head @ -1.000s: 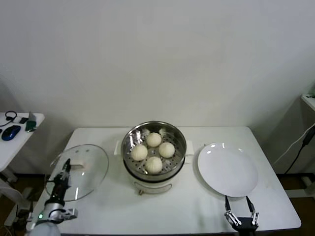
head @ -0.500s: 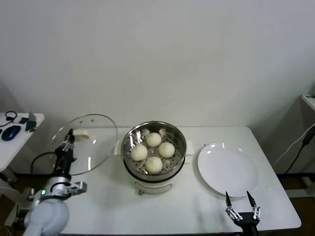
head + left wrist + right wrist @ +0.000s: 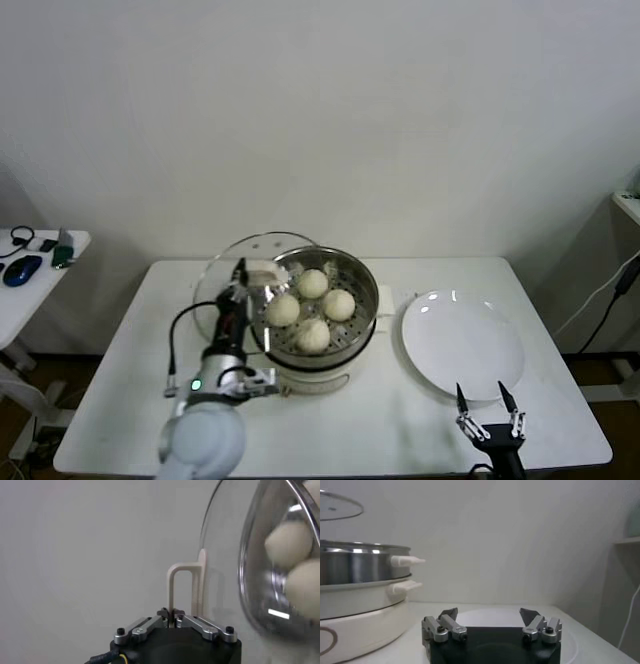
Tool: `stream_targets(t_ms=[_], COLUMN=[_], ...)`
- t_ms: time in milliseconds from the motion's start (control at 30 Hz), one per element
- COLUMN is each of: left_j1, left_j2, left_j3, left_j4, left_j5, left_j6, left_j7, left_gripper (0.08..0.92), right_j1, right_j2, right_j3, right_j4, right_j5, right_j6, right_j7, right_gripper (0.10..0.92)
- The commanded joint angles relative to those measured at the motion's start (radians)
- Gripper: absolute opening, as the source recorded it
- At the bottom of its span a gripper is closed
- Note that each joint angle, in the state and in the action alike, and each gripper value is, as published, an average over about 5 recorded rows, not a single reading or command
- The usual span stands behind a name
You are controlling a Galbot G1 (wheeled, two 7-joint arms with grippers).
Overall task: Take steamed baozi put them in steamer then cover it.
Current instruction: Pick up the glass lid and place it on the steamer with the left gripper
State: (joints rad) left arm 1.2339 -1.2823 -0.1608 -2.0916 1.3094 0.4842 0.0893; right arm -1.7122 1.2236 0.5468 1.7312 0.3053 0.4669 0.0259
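Lid duty is on our left hand [image 3: 240, 278], which is pinched tight on the cream handle of the cover [image 3: 232, 283], carrying it by that bar so the glass hangs clear above the surface and partly overlaps the steamer's left rim. Steamer [image 3: 362, 312] sits mid-surface with all four steamed baozi [image 3: 312, 335] already on the tray, so we reckon only the covering is left. White plate [image 3: 463, 345] lies bare to the right. Our right hand [image 3: 486, 410] waits near the front edge, fingers spread, holding nothing.
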Motion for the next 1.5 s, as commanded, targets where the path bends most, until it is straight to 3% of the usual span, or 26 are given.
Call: stream_targets(t_ms=[33, 433, 967, 1500], left_j1=[-0.092, -0.1, -0.129, -0.154], left_j2=[-0.192, -0.221, -0.168, -0.184], left_j3=[0.205, 0.216, 0.187, 0.181], left_j4=[0.081, 0.165, 0.25, 0.302], left_j5=[0.221, 0.269, 0.249, 0.253], left_j6=[0.053, 0.052, 0.05, 0.068], left_j7=[0.058, 0.062, 0.054, 0.058], left_gripper=[0.141, 0.141, 0.141, 0.141], right_j1=[0.007, -0.011, -0.026, -0.034], right_j2=[-0.012, -0.01, -0.009, -0.005], right_j3=[0.005, 0.005, 0.014, 0.014], right_j4=[-0.021, -0.026, -0.023, -0.025], right_j5=[0.015, 0.019, 0.021, 0.019], right_j6=[0.016, 0.04, 0.057, 0.067], right_j7=[-0.006, -0.007, -0.007, -0.009], right_gripper=[0.823, 0.823, 0.823, 0.823])
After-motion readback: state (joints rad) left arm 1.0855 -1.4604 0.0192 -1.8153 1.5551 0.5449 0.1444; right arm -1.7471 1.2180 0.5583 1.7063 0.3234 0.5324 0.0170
